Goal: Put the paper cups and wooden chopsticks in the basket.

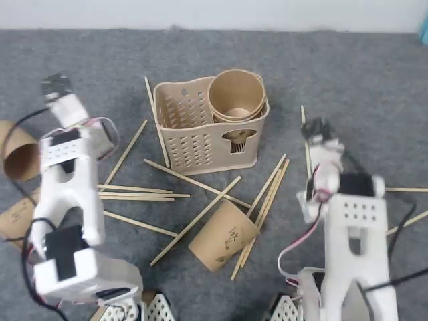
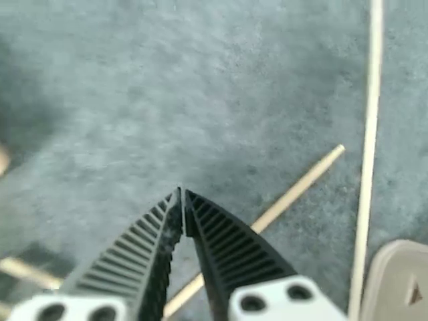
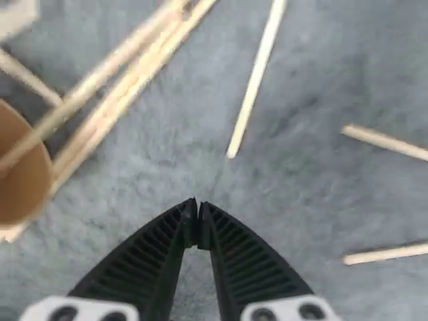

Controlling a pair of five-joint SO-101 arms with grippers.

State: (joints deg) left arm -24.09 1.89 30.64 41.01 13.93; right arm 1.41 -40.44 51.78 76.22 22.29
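Left fingers [image 2: 150, 241] together over a chopstick [image 2: 304, 180], right fingers [image 3: 227, 247] together near chopsticks [image 3: 257, 73]

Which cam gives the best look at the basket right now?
High view: the whole basket stands upright with paper cups nested in one side. Left wrist view catches just a beige corner of it; right wrist view has a pale sliver at its edge, possibly the basket.

Grey felt-like surface [image 1: 361, 80] covers table; pale wall strip [image 1: 200, 13] along far edge; teal sliver [image 1: 424, 30] at corner.
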